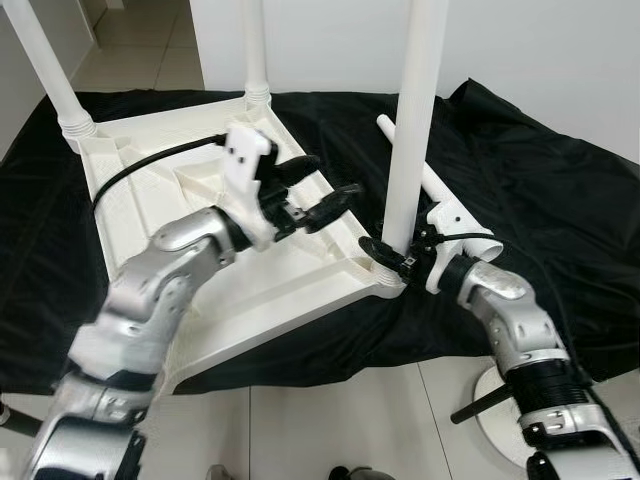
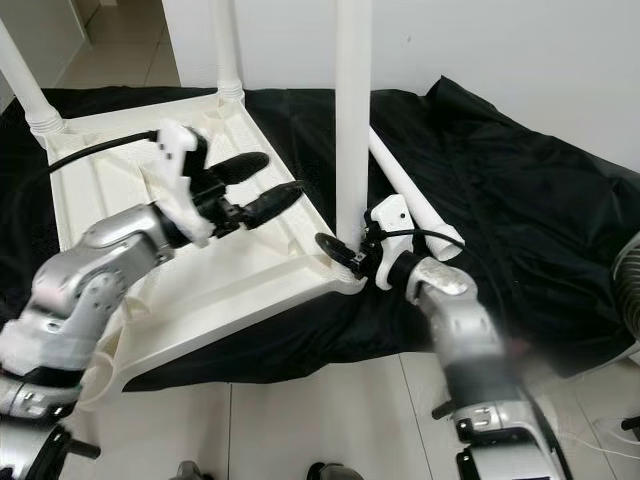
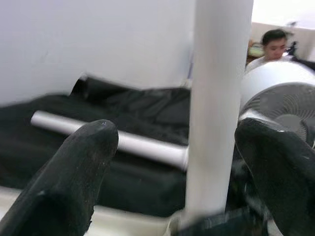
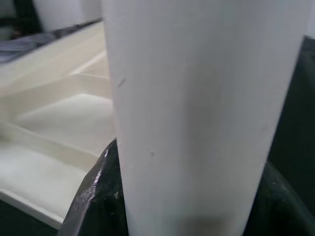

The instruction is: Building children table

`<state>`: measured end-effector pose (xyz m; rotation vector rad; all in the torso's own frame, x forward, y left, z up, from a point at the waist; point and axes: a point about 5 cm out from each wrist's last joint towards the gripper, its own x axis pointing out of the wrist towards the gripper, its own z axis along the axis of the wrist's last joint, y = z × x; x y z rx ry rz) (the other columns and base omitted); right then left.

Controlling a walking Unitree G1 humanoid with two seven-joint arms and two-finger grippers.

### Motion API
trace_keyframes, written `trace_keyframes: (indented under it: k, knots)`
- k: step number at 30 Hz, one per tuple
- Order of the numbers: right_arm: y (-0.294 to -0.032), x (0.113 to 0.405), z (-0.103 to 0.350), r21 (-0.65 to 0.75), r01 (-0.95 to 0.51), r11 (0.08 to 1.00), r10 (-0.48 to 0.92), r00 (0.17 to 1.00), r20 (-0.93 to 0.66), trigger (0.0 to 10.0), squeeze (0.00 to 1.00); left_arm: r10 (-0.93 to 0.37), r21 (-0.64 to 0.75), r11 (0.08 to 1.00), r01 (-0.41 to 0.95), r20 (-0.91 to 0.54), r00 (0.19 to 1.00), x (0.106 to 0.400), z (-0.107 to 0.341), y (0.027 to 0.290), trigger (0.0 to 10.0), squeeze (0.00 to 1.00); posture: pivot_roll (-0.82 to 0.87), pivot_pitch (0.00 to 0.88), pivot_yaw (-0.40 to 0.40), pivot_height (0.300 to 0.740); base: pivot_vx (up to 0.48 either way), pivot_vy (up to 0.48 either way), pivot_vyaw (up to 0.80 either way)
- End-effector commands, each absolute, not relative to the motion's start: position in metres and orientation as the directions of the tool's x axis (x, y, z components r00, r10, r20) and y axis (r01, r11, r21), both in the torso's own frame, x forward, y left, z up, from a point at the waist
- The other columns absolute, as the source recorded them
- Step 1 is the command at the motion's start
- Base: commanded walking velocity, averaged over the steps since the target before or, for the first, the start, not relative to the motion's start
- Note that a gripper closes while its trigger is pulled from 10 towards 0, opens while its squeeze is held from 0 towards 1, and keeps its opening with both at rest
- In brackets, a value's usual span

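Note:
The white children's table top lies upside down on a black cloth. One white leg stands upright in the near right corner socket. My right gripper is shut around the base of that leg, with a black finger on each side. My left gripper hovers open above the table's underside, pointing at the same leg with a gap between them. A loose white leg lies on the cloth behind the right gripper.
Two more legs stand in the far left corner and the back corner. A floor fan stands at the right, its round base near my right arm. A person sits beyond it. A white wall is behind.

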<state>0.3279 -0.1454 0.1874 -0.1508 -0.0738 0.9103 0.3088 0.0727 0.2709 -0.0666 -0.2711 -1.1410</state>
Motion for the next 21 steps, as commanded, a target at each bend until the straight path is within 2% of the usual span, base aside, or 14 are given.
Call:
trace_keyframes:
  k: [1, 3, 6, 7, 8, 9, 10, 13, 14, 17, 21]
  knots:
    - [-0.144, 0.326, 0.192, -0.173, -0.812, 0.557, 0.823, 0.567, -0.013, 10.0, 0.0, -0.966, 0.167, 0.187, 0.968, 0.209, 0.15, 0.297, 0.272, 0.063, 10.0, 0.0, -0.04, 0.096, -0.049, 0.74, 0.0, 0.0, 0.0]
    - [-0.144, 0.326, 0.192, -0.173, -0.812, 0.557, 0.823, 0.567, -0.013, 10.0, 0.0, -0.966, 0.167, 0.187, 0.968, 0.209, 0.15, 0.297, 0.272, 0.063, 10.0, 0.0, -0.04, 0.096, -0.049, 0.74, 0.0, 0.0, 0.0]
    - [-0.143, 0.323, 0.194, -0.18, -0.849, 0.496, 0.858, 0.511, -0.051, 10.0, 0.0, -0.979, 0.189, 0.115, 0.975, 0.19, 0.078, 0.294, 0.275, 0.054, 10.0, 0.0, -0.04, 0.092, -0.051, 0.74, 0.0, 0.0, 0.0]
    - [-0.143, 0.323, 0.194, -0.18, -0.849, 0.496, 0.858, 0.511, -0.051, 10.0, 0.0, -0.979, 0.189, 0.115, 0.975, 0.19, 0.078, 0.294, 0.275, 0.054, 10.0, 0.0, -0.04, 0.092, -0.051, 0.74, 0.0, 0.0, 0.0]
    - [-0.143, 0.322, 0.194, -0.182, -0.869, 0.46, 0.874, 0.479, -0.078, 10.0, 0.0, -0.982, 0.196, 0.067, 0.978, 0.185, 0.03, 0.292, 0.278, 0.049, 10.0, 0.0, -0.04, 0.089, -0.052, 0.74, 0.0, 0.0, 0.0]
    - [-0.143, 0.322, 0.194, -0.182, -0.869, 0.46, 0.874, 0.479, -0.078, 10.0, 0.0, -0.982, 0.196, 0.067, 0.978, 0.185, 0.03, 0.292, 0.278, 0.049, 10.0, 0.0, -0.04, 0.089, -0.052, 0.74, 0.0, 0.0, 0.0]
    - [-0.143, 0.321, 0.195, -0.184, -0.882, 0.434, 0.884, 0.456, -0.101, 10.0, 0.0, -0.983, 0.193, 0.023, 0.981, 0.183, -0.013, 0.289, 0.281, 0.046, 10.0, 0.0, -0.04, 0.086, -0.051, 0.74, 0.0, 0.0, 0.0]
    - [-0.143, 0.32, 0.194, -0.181, -0.895, 0.407, 0.894, 0.431, -0.122, 10.0, 0.0, -0.981, 0.188, -0.012, 0.982, 0.187, -0.047, 0.288, 0.284, 0.043, 10.0, 0.0, -0.04, 0.082, -0.052, 0.74, 0.0, 0.0, 0.0]
    - [-0.142, 0.318, 0.194, -0.18, -0.905, 0.385, 0.902, 0.41, -0.135, 10.0, 0.0, -0.977, 0.178, -0.043, 0.983, 0.199, -0.079, 0.286, 0.287, 0.041, 10.0, 0.0, -0.04, 0.082, -0.052, 0.74, 0.0, 0.0, 0.0]
    - [-0.142, 0.316, 0.193, -0.178, -0.915, 0.361, 0.909, 0.388, -0.149, 10.0, 0.0, -0.973, 0.168, -0.063, 0.984, 0.211, -0.098, 0.285, 0.29, 0.04, 10.0, 0.0, -0.04, 0.08, -0.052, 0.74, 0.0, 0.0, 0.0]
    - [-0.143, 0.313, 0.192, -0.167, -0.931, 0.325, 0.917, 0.353, -0.186, 10.0, 0.0, -0.944, 0.097, -0.158, 0.983, 0.277, -0.179, 0.284, 0.304, 0.042, 10.0, 0.0, -0.05, 0.076, -0.05, 0.74, 0.0, 0.0, 0.0]
